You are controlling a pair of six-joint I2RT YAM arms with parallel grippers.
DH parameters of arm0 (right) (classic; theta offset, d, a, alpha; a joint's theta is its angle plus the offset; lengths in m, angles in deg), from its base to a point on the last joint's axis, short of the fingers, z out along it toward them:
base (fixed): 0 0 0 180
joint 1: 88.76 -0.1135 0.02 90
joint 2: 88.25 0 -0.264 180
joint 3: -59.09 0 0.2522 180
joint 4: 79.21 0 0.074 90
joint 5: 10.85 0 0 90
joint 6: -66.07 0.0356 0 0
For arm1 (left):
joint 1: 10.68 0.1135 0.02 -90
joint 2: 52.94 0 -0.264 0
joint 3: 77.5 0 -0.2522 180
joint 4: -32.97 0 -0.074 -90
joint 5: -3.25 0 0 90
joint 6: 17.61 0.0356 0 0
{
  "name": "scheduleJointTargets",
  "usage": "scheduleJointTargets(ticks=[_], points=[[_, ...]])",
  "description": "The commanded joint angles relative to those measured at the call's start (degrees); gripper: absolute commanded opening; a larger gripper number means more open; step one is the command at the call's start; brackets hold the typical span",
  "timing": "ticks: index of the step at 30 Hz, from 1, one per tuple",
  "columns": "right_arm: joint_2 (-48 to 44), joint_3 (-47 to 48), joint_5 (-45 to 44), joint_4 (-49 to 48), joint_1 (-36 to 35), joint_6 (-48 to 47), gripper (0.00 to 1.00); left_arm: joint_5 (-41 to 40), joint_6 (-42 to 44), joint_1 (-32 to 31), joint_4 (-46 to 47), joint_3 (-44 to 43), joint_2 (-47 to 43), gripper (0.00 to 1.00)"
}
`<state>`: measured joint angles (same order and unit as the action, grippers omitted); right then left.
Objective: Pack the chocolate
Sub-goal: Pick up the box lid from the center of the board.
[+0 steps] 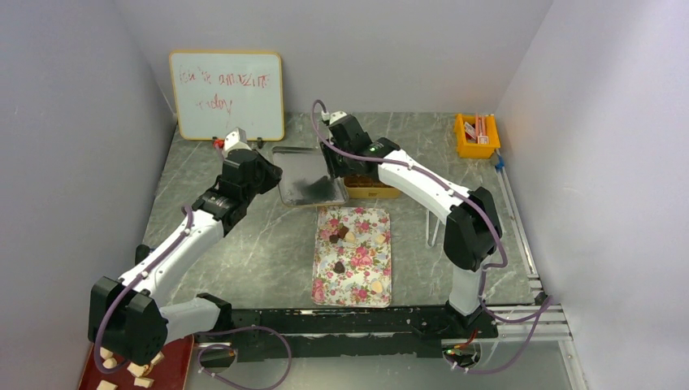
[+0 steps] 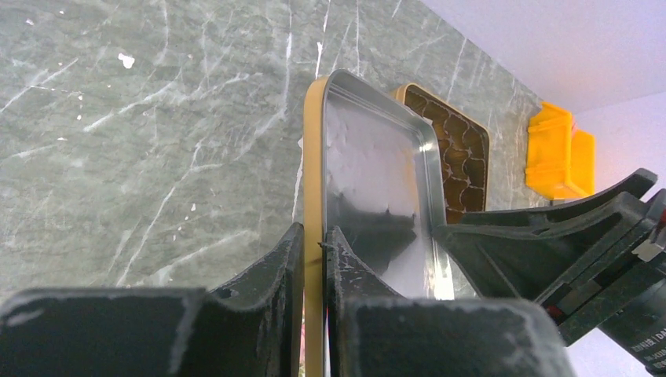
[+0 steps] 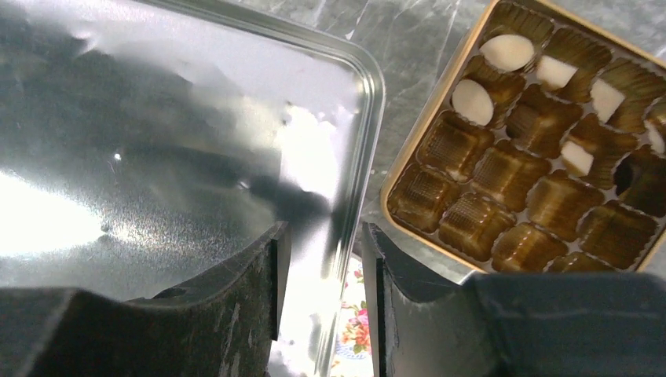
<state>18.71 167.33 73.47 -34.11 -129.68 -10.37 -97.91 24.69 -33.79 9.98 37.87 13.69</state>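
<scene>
Several chocolate pieces [image 1: 339, 236], dark and cream, lie on a floral tray [image 1: 353, 280]. More cream chocolate [image 3: 506, 51] sits in the cells of a gold box [image 3: 534, 188], behind the tray [image 1: 370, 188]. A silver tin lid [image 1: 302, 177] is held up between both arms, beside the box. My left gripper [image 2: 314, 239] is shut on the lid's gold-edged left rim [image 2: 314, 157]. My right gripper [image 3: 323, 236] straddles the lid's right rim [image 3: 357, 141], jaws open with a gap on each side.
A whiteboard [image 1: 227, 96] leans on the back wall. A yellow bin [image 1: 477, 135] stands at the back right. A red tray with pale beige chunks [image 1: 138, 370] sits at the near left, beside the left arm's base.
</scene>
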Motion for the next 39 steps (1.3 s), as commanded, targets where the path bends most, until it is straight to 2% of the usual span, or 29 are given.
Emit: scheduleJointTargets(ticks=[1,9,11,18,25,30,34,39], points=[[-2.3,3.0,-3.3,-1.4,-0.3,-4.6,0.42,1.2,-0.3,-0.3,3.2,-2.9,0.3,0.05],[-5.9,2.9,-2.7,-3.7,-1.0,-7.9,0.45,1.7,-0.2,-0.2,2.7,-2.7,0.6,0.05],[-7.4,2.3,-2.7,-4.4,-1.9,-9.2,0.48,1.6,0.1,-0.3,1.9,-3.4,1.3,0.05],[-15.1,-3.4,-5.0,-7.3,-9.8,-19.3,0.5,2.4,1.1,-0.3,-2.0,-8.1,4.9,0.05],[-22.1,-10.9,-13.4,-8.7,-19.8,-25.4,0.52,5.3,1.3,-0.3,-6.0,-14.5,9.0,0.05],[-27.2,-19.2,-24.9,-13.4,-27.9,-30.4,0.53,7.9,0.7,-0.1,-10.3,-19.6,11.3,0.05],[-28.1,-23.8,-33.8,-16.1,-31.9,-34.4,0.53,10.6,-0.1,0.1,-12.8,-22.8,12.4,0.05],[-28.5,-29.3,-43.3,-24.4,-35.3,-40.2,0.53,13.9,-0.8,0.2,-15.6,-25.6,13.5,0.05]])
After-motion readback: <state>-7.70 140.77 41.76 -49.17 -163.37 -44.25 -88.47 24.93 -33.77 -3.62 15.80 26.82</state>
